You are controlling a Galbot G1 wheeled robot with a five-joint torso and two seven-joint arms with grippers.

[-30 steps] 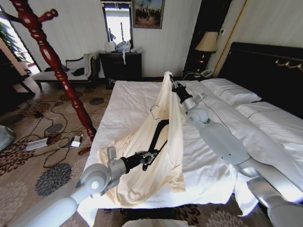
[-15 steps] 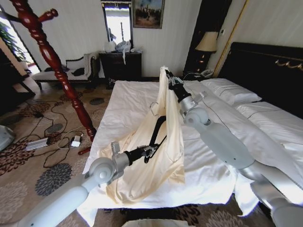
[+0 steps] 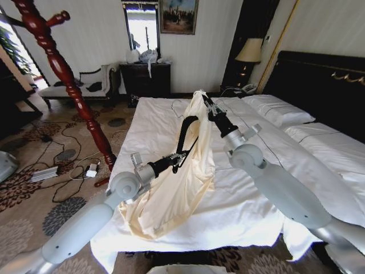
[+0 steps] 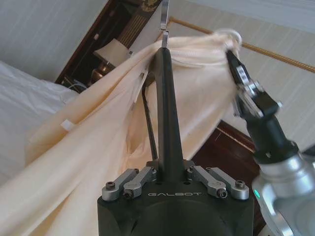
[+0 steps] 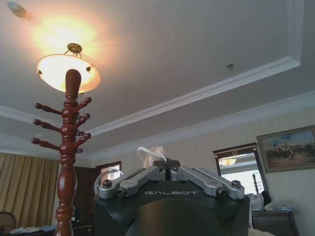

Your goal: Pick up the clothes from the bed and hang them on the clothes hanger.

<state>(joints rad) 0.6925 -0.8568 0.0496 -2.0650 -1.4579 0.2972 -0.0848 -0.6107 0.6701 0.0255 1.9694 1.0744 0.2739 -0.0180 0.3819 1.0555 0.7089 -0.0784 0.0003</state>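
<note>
Head view: left gripper (image 3: 181,158) has raised clothes hanger (image 3: 183,132) higher.

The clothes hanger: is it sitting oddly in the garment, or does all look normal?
Odd: the clothes hanger stands nearly on end, gripped by the left tool, and the clothes drape beside it, bunched in the right tool.
</note>
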